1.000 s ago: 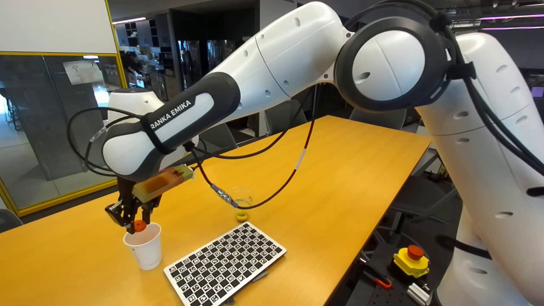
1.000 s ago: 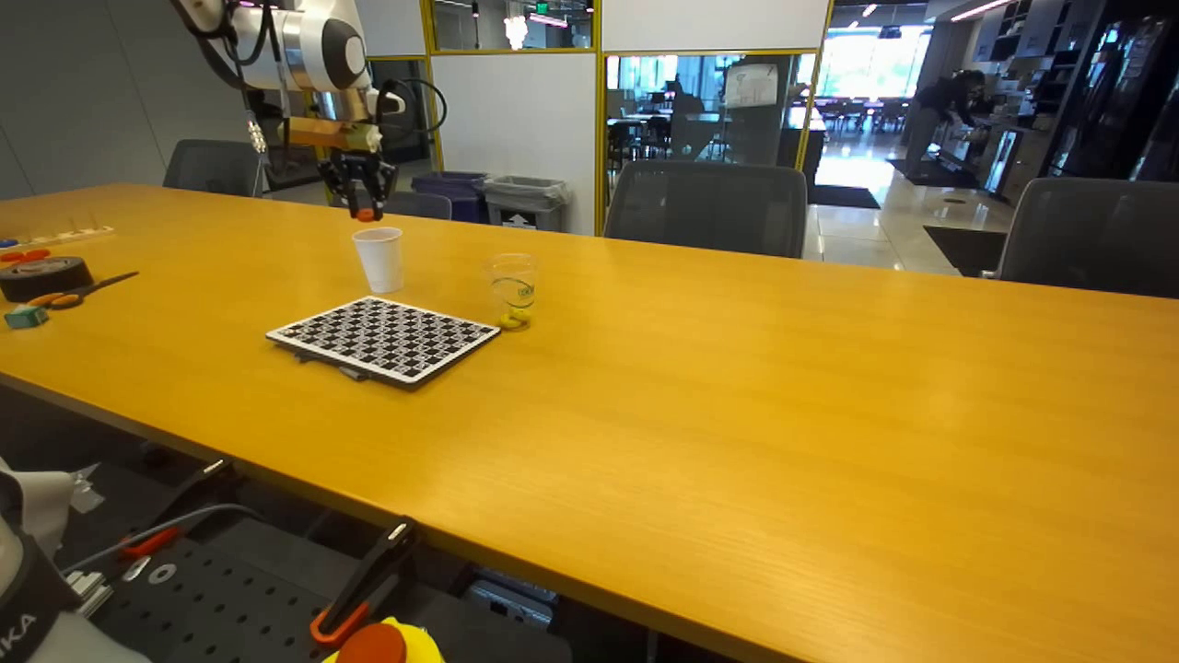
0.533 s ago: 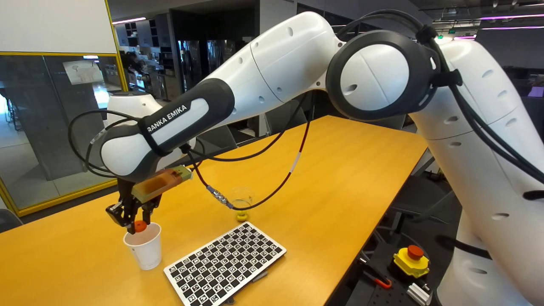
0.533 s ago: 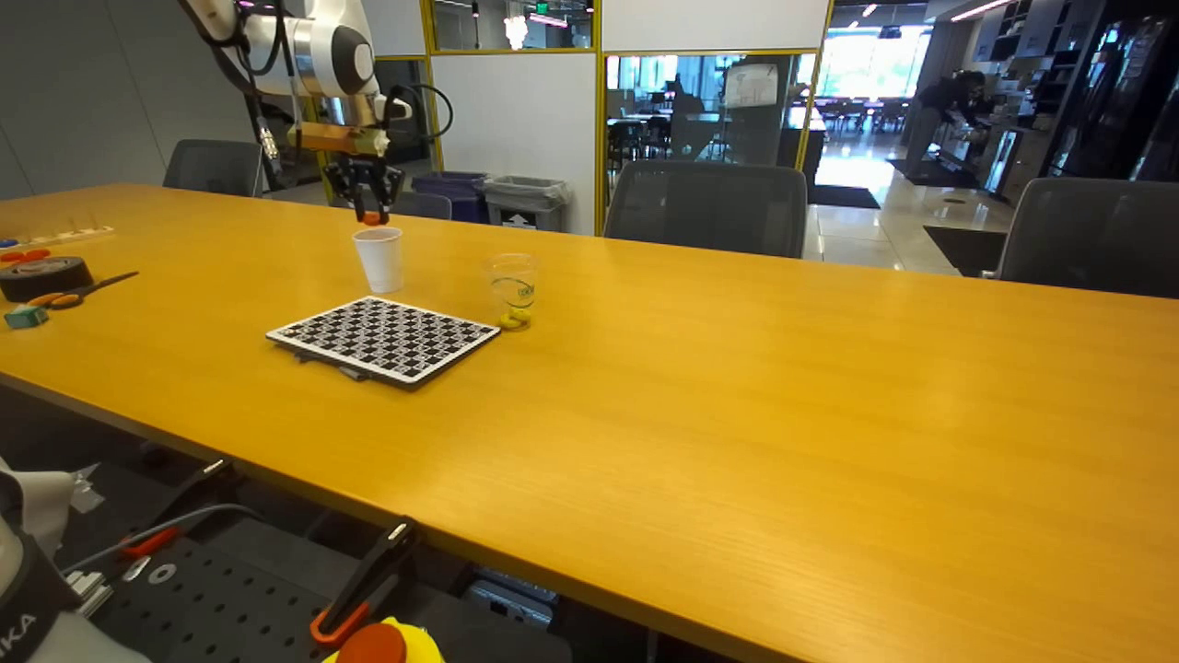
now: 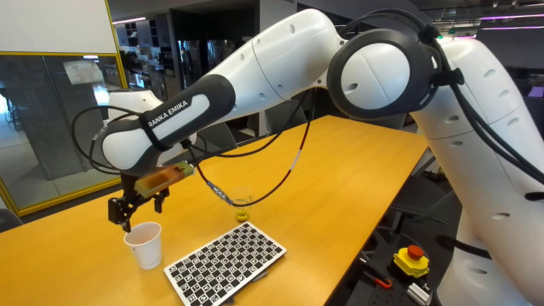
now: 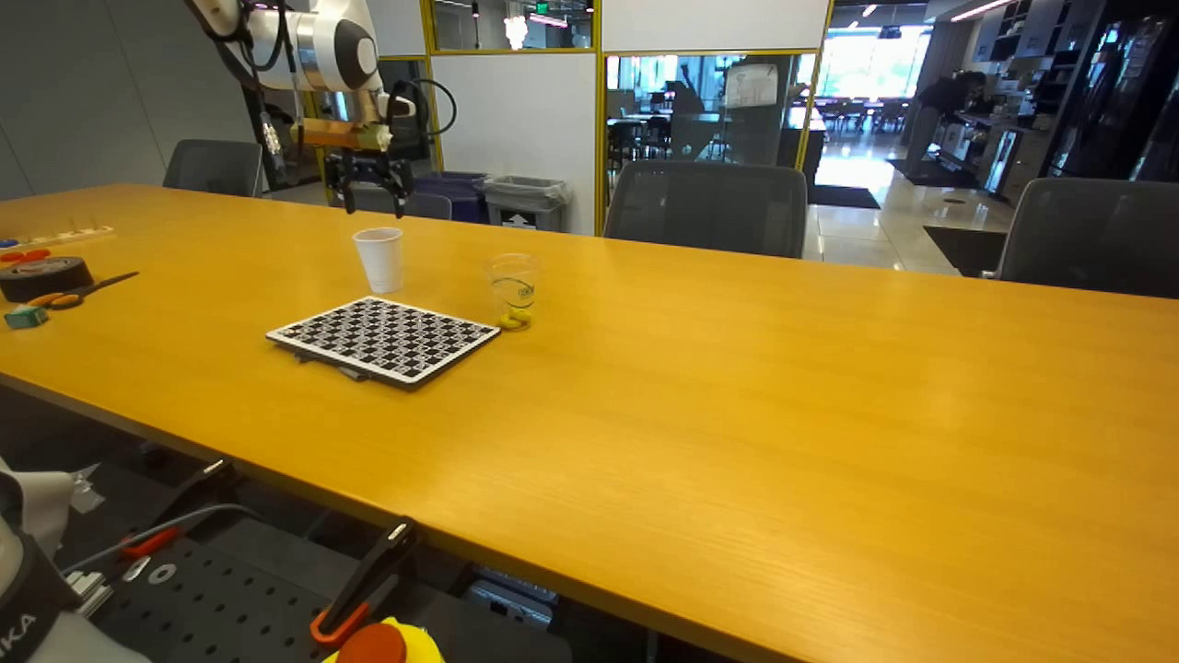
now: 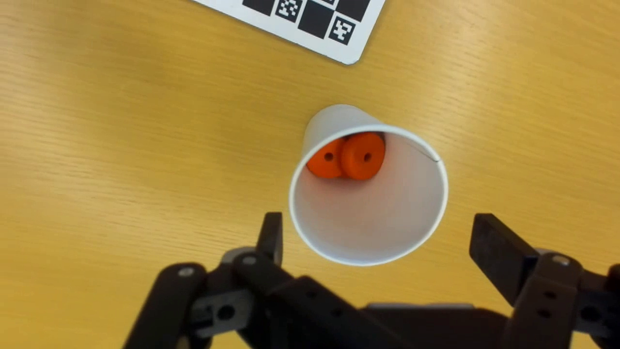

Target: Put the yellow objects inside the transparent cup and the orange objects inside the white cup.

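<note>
At least two orange pieces (image 7: 364,157) lie side by side inside the white cup (image 7: 382,213), toward the side nearest the patterned board (image 7: 315,22). I judge them hard, light and a little slick: round discs with a small hole in the middle. To lift one, I would pinch squarely across its round edge, since an off-centre squeeze could make it spin away. The white cup looks like thin paper, soft-walled and easily tipped, so I would hold it gently below the rim. My tool (image 5: 142,218) hangs above it, fingers spread wide with nothing between them, so I judge this placing done; rising straight up would spare the rim a knock. To the right in both exterior views stands the clear cup (image 6: 510,274), yellow pieces (image 6: 515,319) seemingly at its bottom; its thin plastic would probably dent or slip under a hard grip. At the left of the table (image 6: 829,414), in an exterior view, red-orange bits (image 6: 36,255) lie beside a roll of tape (image 6: 46,278); I cannot tell whether they count.
</note>
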